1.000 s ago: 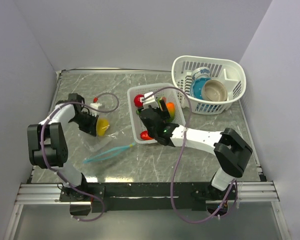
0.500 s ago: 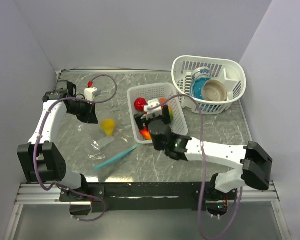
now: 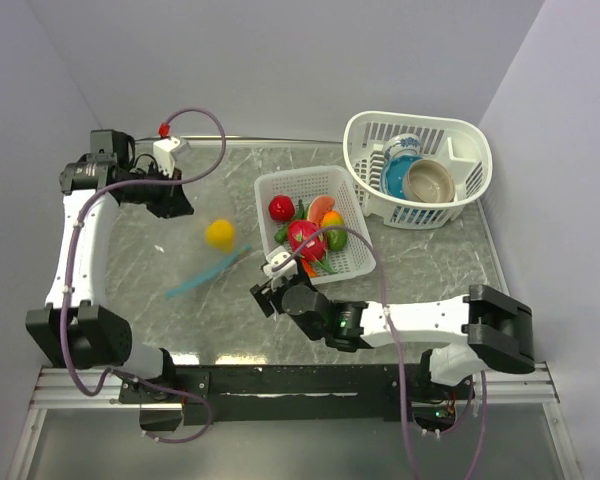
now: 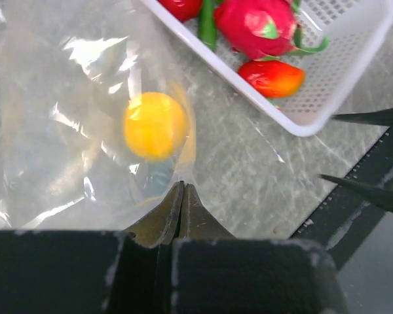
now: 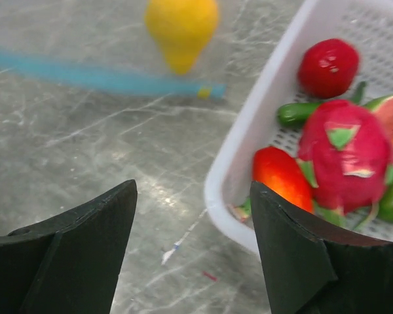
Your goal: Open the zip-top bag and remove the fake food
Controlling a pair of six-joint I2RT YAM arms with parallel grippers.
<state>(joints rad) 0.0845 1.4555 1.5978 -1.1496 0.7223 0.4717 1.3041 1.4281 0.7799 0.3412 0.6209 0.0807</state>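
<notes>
My left gripper (image 3: pixel 166 197) is raised at the back left, shut on an edge of the clear zip-top bag (image 3: pixel 195 235). The bag hangs from it, its teal zip strip (image 3: pixel 205 273) low and slanted. One yellow piece of fake food (image 3: pixel 219 234) sits inside the bag (image 4: pixel 65 131), just beyond the shut jaws of the left gripper (image 4: pixel 181 188). More fake food (image 3: pixel 306 235), red, pink, orange and green, lies in a small white basket (image 3: pixel 352 265). My right gripper (image 3: pixel 267 295) is open and empty over the table, at the basket's near-left corner (image 5: pixel 230 171). The right wrist view has the yellow piece (image 5: pixel 181 25) and zip strip (image 5: pixel 98 78) beyond that gripper (image 5: pixel 193 190).
A larger white slotted basket (image 3: pixel 365 135) stands at the back right, holding a blue bowl (image 3: pixel 395 175) and a tan bowl (image 3: pixel 430 180). Grey walls close in the table on the left, back and right. The black table rail (image 4: pixel 373 176) runs along the near edge.
The left arm has lifted up and back, carrying the bag with the yellow piece. The right gripper has pulled out of the small basket towards the near left; a pink fruit now shows there.
</notes>
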